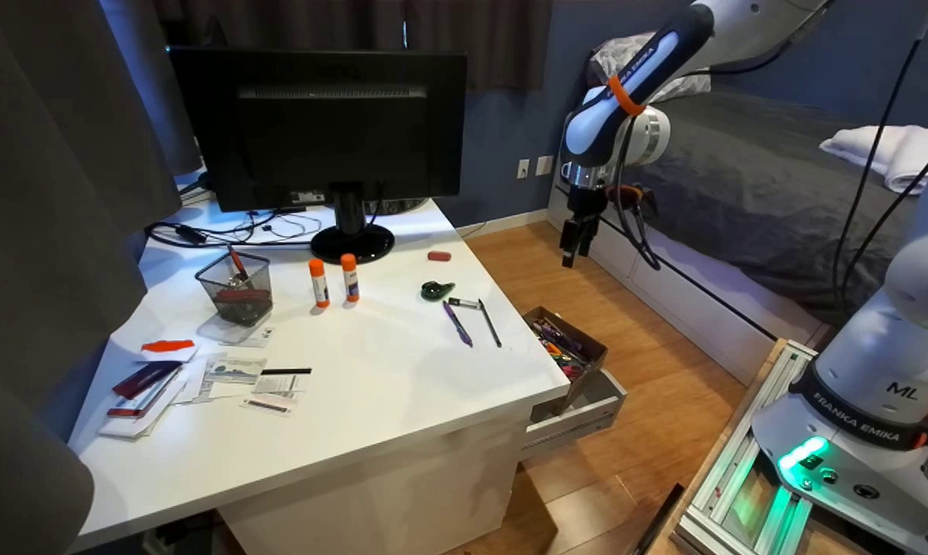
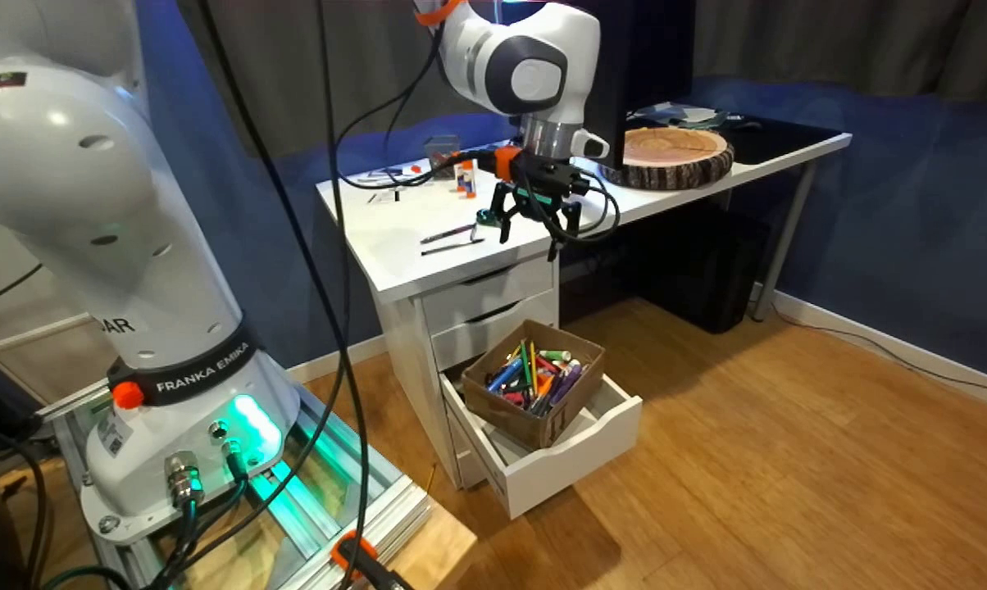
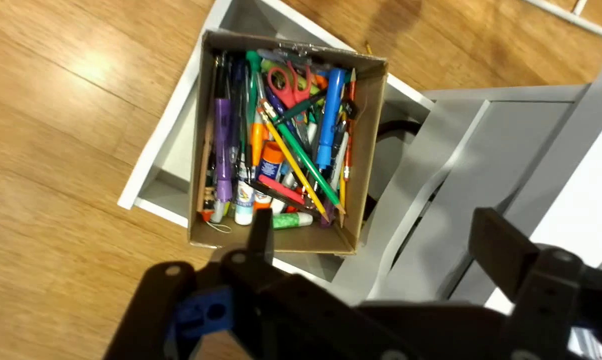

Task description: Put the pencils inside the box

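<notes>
The black two-fingered gripper (image 3: 375, 227) is found spread wide, with nothing seen between its fingers (image 3: 501, 250). Lower down, a yellow wooden pencil (image 3: 296, 169) and a green wooden pencil (image 3: 311, 167) are contained in a brown cardboard box (image 3: 371, 165), set in an open white drawer (image 2: 575, 464). On the white desktop (image 1: 402, 362), a thin dark pencil-like stick (image 1: 489, 323) is noted beside a purple pen (image 1: 457, 323). If picked next, the stick should be straddled crosswise at mid-length and released low over the box.

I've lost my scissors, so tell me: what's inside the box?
The box holds scissors, a yellow pencil, a green pencil, a glue stick, what looks like a blue marker, and more, piled together. Whatever lies beneath that top layer is covered and cannot be seen.
</notes>
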You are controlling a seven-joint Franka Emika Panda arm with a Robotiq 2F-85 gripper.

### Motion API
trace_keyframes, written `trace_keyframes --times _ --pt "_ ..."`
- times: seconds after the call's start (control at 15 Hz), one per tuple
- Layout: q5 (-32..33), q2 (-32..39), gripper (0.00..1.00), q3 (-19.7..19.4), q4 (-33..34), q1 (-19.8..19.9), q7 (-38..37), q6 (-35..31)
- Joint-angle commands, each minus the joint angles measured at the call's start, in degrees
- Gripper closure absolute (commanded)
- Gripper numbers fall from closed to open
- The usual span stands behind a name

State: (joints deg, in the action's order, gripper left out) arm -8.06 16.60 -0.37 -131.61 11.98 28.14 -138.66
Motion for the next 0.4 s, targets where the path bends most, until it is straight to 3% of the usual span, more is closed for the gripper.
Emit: trace_keyframes --times 0.0,0.13,0.2,0.33 --pt "9.4 -6.7 0.00 -4.5 -6.1 -4.8 -15.5 -0.7" --pt "17.3 -8.7 0.00 -6.7 -7.7 -7.0 -24.1 -0.8" --pt "11.6 -5.0 0.00 -4.5 -4.2 -4.7 -16.9 0.1" --pt "15.1 -6.6 0.00 -5.5 -5.6 -5.8 -21.6 0.1"
